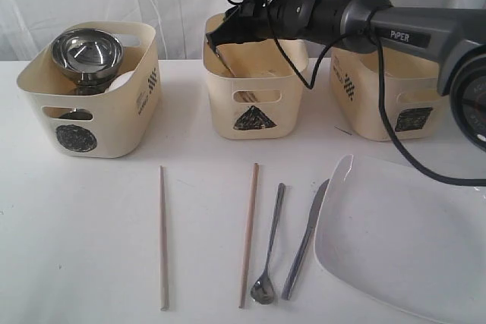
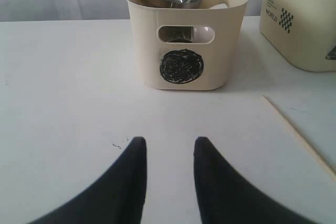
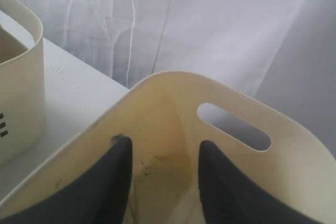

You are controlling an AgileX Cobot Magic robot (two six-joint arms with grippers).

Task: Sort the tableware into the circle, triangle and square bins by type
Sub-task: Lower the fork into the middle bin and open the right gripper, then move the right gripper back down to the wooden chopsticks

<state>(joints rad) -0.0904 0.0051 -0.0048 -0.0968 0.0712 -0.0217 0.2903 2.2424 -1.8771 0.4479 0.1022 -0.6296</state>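
White table point(image 1: 91, 225): chopsticks point(image 1: 162, 237), spoon point(image 1: 272, 237), knife point(image 1: 306, 239) lie front-to-back; left hand point(image 2: 169, 150), right hand point(image 3: 164, 150) parted, empty.

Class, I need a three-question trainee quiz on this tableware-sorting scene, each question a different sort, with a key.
1. True or false: the shiny steel bowl sits in the cream plastic circle-marked bin.
2. Which bin does the right gripper hang over? A circle-marked; B triangle-marked; C square-marked.
3. How many thin wooden chopsticks lie on the white table?
Key: 1 true; 2 B, the cream triangle-marked bin; 3 two.
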